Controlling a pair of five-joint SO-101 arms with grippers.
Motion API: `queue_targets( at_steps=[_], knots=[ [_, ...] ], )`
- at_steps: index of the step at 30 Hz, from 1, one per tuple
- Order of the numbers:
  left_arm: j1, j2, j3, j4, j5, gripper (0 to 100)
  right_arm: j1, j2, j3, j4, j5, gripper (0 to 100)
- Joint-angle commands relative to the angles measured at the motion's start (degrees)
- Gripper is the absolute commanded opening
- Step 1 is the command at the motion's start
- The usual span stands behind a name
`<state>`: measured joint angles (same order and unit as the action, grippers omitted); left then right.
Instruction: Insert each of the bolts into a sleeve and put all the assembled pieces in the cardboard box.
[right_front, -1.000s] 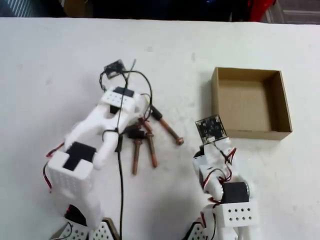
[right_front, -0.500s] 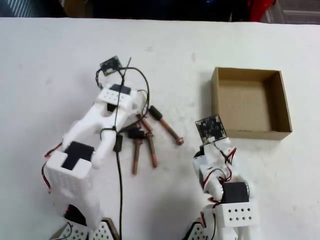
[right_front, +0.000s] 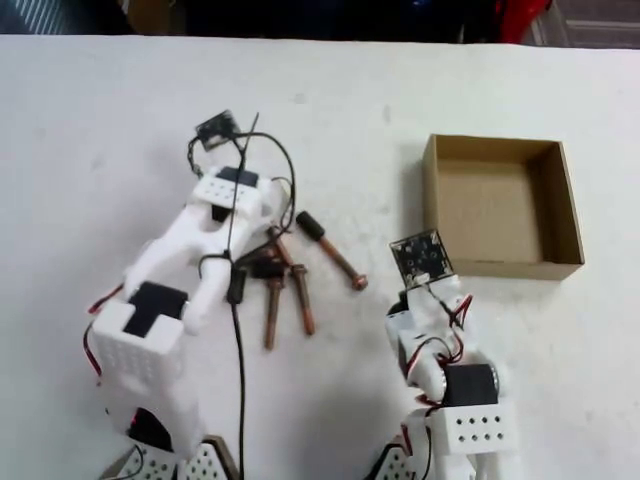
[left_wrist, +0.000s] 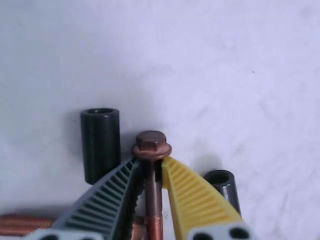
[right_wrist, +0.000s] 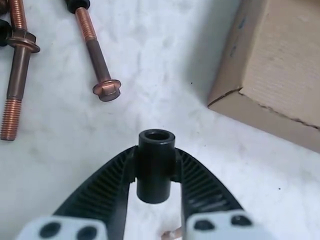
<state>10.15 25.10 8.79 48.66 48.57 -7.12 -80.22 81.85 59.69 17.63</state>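
Observation:
In the left wrist view my left gripper (left_wrist: 151, 162) is shut on a copper bolt (left_wrist: 151, 146), just below its hex head. One black sleeve (left_wrist: 100, 142) lies on the table beside the bolt and another sleeve (left_wrist: 223, 183) lies on its other side. My right gripper (right_wrist: 156, 155) is shut on a black sleeve (right_wrist: 156, 167), held upright with its bore facing the camera. From above, the left gripper (right_front: 267, 250) sits over the cluster of bolts (right_front: 285, 300). A bolt with a sleeve on its end (right_front: 330, 250) lies between the arms. The cardboard box (right_front: 500, 205) stands open, right of them.
Two loose copper bolts (right_wrist: 95, 50) (right_wrist: 17, 70) lie on the white table ahead of the right gripper, with the box wall (right_wrist: 280, 65) close beside it. The left arm's black cable (right_front: 238, 330) hangs over the bolt cluster.
The left arm has drawn slightly left with the bolt in its gripper, uncovering more of the sleeved bolt. The right arm has kept still.

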Motion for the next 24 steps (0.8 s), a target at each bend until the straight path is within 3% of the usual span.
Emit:
queue_targets(
  at_steps=[1, 11, 24],
  knots=[
    [0.6, 3.9, -6.8, 2.4, 0.3, 7, 0.5, -0.7, -0.6, -0.8, 0.5, 1.7],
    [0.7, 18.1, -30.9, 24.6, 0.1, 7, 0.5, -0.7, -0.6, -0.8, 0.5, 1.7],
    [0.6, 28.5, -48.0, 34.7, -0.1, 7, 0.5, -0.7, -0.6, -0.8, 0.8, 1.7]
  ],
)
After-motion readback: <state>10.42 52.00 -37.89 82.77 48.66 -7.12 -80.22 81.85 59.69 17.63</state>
